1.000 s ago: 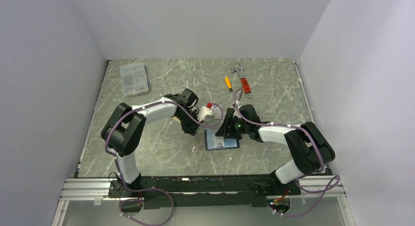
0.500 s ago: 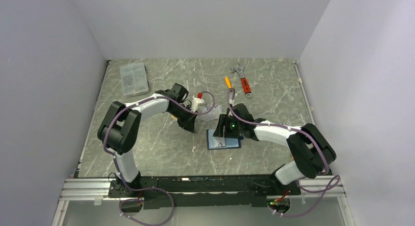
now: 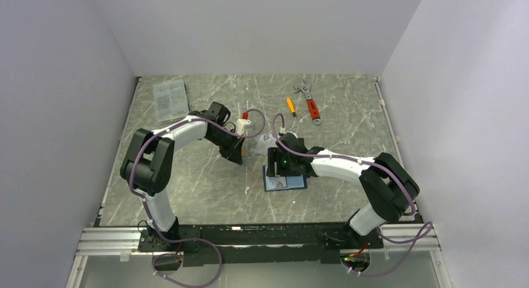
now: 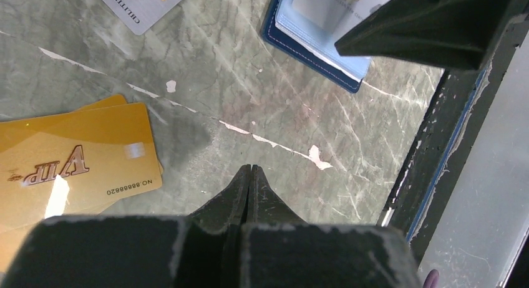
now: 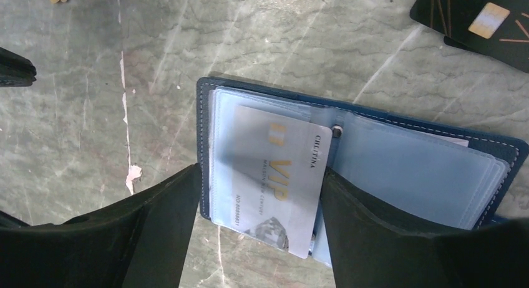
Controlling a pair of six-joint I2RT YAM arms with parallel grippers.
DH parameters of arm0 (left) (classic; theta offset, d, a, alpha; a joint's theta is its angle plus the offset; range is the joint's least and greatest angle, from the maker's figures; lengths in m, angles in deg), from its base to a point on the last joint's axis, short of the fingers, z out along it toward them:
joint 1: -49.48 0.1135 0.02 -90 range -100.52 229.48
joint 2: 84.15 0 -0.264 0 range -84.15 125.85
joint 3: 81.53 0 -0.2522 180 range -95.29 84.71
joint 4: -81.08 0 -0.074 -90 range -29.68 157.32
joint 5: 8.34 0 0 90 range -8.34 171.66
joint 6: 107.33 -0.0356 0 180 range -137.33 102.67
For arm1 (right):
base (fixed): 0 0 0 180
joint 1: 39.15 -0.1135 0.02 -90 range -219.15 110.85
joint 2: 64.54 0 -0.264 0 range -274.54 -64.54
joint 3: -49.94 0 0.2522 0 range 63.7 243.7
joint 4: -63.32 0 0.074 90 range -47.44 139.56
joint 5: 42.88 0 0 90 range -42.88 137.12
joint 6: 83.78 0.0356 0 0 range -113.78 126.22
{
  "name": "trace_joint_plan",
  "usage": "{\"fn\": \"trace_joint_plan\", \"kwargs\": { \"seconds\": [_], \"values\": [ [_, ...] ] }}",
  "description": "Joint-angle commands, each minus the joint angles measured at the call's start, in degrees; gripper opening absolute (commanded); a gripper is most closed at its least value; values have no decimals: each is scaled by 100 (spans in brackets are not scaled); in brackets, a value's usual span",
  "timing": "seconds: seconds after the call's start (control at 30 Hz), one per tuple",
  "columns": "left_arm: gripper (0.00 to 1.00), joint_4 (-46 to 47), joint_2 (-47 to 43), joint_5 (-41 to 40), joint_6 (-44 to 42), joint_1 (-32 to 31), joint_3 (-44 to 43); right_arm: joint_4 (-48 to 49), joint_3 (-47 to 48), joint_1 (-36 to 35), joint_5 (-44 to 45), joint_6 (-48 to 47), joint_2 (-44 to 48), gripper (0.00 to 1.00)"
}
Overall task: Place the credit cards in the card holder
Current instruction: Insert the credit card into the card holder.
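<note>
The card holder (image 5: 424,169) lies open on the table, navy outside and light blue inside; it also shows in the top view (image 3: 293,183). A silvery-white VIP card (image 5: 274,176) lies on its left half, partly under a clear sleeve, its lower end sticking out past the edge. My right gripper (image 5: 259,194) is open, one finger on each side of that card. My left gripper (image 4: 251,171) is shut and empty just above the table, right of two orange-gold cards (image 4: 68,160). Another silvery card (image 4: 140,4) lies further off. A black card (image 5: 483,17) lies beyond the holder.
A clear grey compartment box (image 3: 171,100) sits at the back left. An orange screwdriver (image 3: 291,106) and a red-handled wrench (image 3: 309,103) lie at the back right. The table's dark front rail (image 4: 430,169) runs well clear of my left gripper.
My left arm has shifted only slightly, up and to the left, still near the card holder. My right gripper is still over the holder's left half.
</note>
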Motion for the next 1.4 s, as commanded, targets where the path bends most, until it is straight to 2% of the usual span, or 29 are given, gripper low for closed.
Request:
{"fn": "trace_joint_plan", "kwargs": {
  "seconds": [0.0, 0.37, 0.7, 0.8, 0.87, 0.93, 1.07, 1.37],
  "values": [
    [0, -193, -365, 277, -142, 97, -294, -889, 190, -152, 370, 2, -229, 73],
    [0, -812, -393, 340, -334, 436, -695, -2178, 1238, -727, 1352, 250, -1136, 74],
    [0, -1087, -421, 459, -530, 655, -946, -2581, 1594, -949, 1584, 445, -1050, 76],
    [0, -1131, -444, 486, -543, 708, -972, -2589, 1707, -949, 1413, 427, -955, 84],
    [0, -1154, -474, 510, -541, 758, -981, -2511, 1715, -952, 1277, 415, -868, 94],
    [0, -1193, -508, 507, -571, 780, -986, -2499, 1739, -949, 1186, 399, -808, 95],
    [0, -1173, -573, 511, -554, 813, -947, -2412, 1706, -950, 1003, 369, -813, 91],
    [0, -1057, -515, 454, -530, 814, -898, -2487, 1797, -958, 939, 327, -982, 64]
  ]
}}
